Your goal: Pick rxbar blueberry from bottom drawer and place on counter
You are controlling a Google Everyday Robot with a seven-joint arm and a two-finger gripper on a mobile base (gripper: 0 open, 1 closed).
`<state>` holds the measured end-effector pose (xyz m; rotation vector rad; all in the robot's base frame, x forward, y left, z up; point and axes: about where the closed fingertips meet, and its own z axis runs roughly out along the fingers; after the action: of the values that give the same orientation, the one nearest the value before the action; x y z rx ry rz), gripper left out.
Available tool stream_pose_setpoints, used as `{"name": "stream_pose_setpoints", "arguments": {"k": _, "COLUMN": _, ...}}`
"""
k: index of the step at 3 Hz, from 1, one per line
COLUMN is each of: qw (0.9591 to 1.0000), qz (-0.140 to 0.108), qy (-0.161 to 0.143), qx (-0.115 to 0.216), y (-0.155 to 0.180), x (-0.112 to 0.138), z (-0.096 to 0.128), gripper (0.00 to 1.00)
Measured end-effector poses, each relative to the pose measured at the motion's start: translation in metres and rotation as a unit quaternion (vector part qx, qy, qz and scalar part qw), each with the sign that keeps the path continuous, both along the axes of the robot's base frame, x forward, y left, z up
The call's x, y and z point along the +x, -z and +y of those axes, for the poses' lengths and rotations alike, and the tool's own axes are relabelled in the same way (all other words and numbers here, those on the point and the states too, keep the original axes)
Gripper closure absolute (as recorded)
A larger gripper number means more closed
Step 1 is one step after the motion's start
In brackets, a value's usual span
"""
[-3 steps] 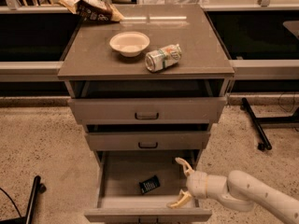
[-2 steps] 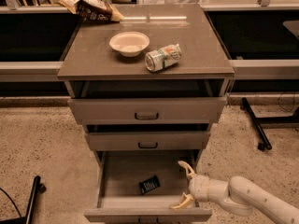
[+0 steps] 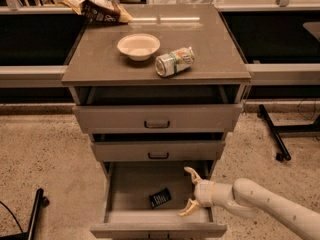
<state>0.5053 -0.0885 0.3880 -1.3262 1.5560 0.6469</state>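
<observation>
The rxbar blueberry [image 3: 160, 198] is a small dark bar lying flat on the floor of the bottom drawer [image 3: 120, 196], which is pulled out. My gripper [image 3: 190, 192] reaches in from the right on a white arm and sits over the drawer's right side, a short way right of the bar. Its two tan fingers [image 3: 192, 173] are spread wide and hold nothing. The counter [image 3: 210, 49] is the grey-brown top of the cabinet above.
On the counter stand a pale bowl [image 3: 138, 46], a silver-green can [image 3: 174, 61] on its side, and a brown snack bag [image 3: 99, 9] at the back left. The two upper drawers [image 3: 157, 118] are slightly pulled out. A black stand foot [image 3: 272, 134] lies on the floor at right.
My gripper has shifted slightly left, deeper over the bottom drawer and closer to the bar. The bar has not moved.
</observation>
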Motion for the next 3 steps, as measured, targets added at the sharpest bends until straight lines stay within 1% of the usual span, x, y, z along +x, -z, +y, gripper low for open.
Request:
{"name": "stream_pose_setpoints", "arguments": {"k": 1, "qw": 0.9975, "qz": -0.009, "qy": -0.008, "qx": -0.069, "y": 0.063, "x": 0.042, "z": 0.004, "gripper": 0.0}}
{"name": "stream_pose_setpoints", "arguments": {"k": 2, "qw": 0.9968, "qz": -0.003, "qy": -0.017, "qx": -0.078, "y": 0.101, "x": 0.058, "z": 0.003, "gripper": 0.0}}
{"name": "stream_pose_setpoints", "arguments": {"k": 3, "qw": 0.999, "qz": 0.005, "qy": -0.026, "qx": -0.035, "y": 0.129, "x": 0.066, "z": 0.01, "gripper": 0.0}}
